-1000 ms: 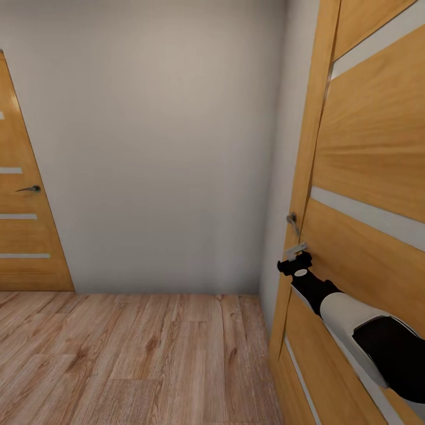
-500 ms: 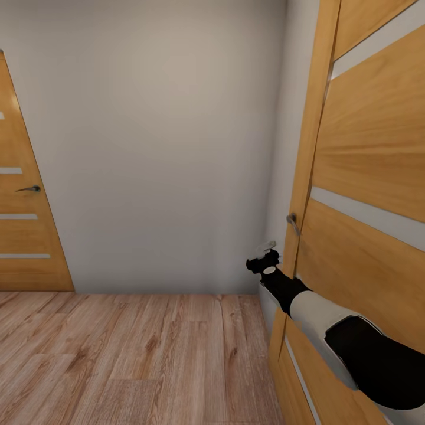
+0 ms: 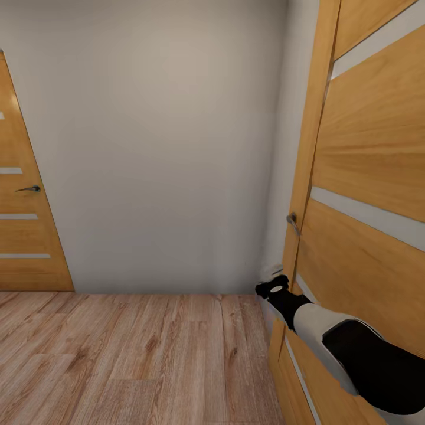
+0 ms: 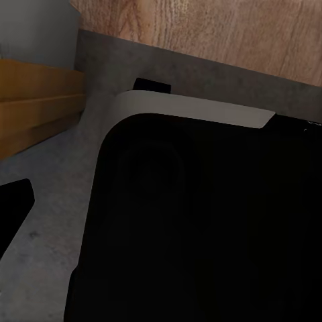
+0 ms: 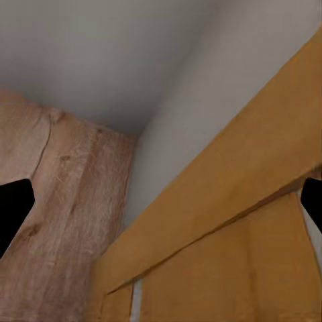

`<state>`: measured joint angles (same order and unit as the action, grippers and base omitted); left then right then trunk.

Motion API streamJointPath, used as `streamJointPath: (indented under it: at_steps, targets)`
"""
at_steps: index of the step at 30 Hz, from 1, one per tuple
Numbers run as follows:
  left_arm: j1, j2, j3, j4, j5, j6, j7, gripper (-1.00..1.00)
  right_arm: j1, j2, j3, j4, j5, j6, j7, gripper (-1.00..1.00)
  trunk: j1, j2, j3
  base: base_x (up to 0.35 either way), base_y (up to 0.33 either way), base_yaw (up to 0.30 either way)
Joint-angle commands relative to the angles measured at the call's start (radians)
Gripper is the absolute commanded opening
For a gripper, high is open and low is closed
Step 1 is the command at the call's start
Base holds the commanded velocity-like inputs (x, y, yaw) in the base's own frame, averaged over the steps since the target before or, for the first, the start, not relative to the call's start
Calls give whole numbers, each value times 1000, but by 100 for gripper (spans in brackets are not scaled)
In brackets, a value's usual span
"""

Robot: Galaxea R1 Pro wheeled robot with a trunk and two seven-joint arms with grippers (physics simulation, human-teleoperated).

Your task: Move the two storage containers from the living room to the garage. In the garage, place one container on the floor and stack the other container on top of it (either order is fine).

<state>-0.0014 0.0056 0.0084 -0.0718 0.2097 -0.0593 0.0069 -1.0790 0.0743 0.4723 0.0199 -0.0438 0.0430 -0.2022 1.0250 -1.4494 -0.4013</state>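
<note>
Right end effector [image 3: 270, 282] beside half-open wooden door [image 3: 366, 177], handle [image 3: 292, 221] above.

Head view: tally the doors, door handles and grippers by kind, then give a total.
Wooden doors: 2 (left door, right door)
Door handles: 2 (left handle, right handle)
Grippers: 1 (right gripper)
Total: 5

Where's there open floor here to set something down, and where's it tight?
The wood plank floor lies bare from the closed door at the left across to the grey wall ahead. It is tight at the right: the right gripper sits by the edge of the open door, below its handle, in the corner against the wall.
</note>
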Motion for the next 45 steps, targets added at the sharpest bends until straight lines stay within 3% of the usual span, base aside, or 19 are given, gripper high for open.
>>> streamJointPath:
  at_steps: [1,4,7,12,19,24,33,41,45]
  targets:
    - [0,0,0,0,5,-2,1,100,47,-7,8,8,-10,-1,-1,100,0,-1,-1,0,0,0]
    - [0,0,0,0,5,-2,1,100,185,-26,8,12,-13,-10,2,100,0,-1,-1,0,0,0]
    - [0,0,1,0,5,-2,2,100,272,-28,9,12,-13,-15,2,100,0,-1,-1,0,0,0]
    - [0,0,1,0,5,-2,2,100,311,-24,9,13,-14,-29,10,100,0,-1,-1,0,0,0]
    - [0,-1,0,0,5,-2,1,100,348,-24,8,14,-14,-54,75,100,0,-1,-1,0,0,0]
    - [0,-1,0,0,5,-2,1,100,449,-25,8,13,-14,-98,134,100,0,-1,-1,0,0,0]
    - [0,-1,0,0,5,-2,1,100,559,-26,7,14,-17,-111,146,100,0,-1,-1,0,0,0]
    - [0,-1,1,0,5,-2,1,100,687,-32,6,14,-20,-109,147,100,0,-1,-1,0,0,0]
    - [0,-1,1,0,5,-2,1,100,780,-39,7,14,-19,-115,147,100,0,-1,-1,0,0,0]
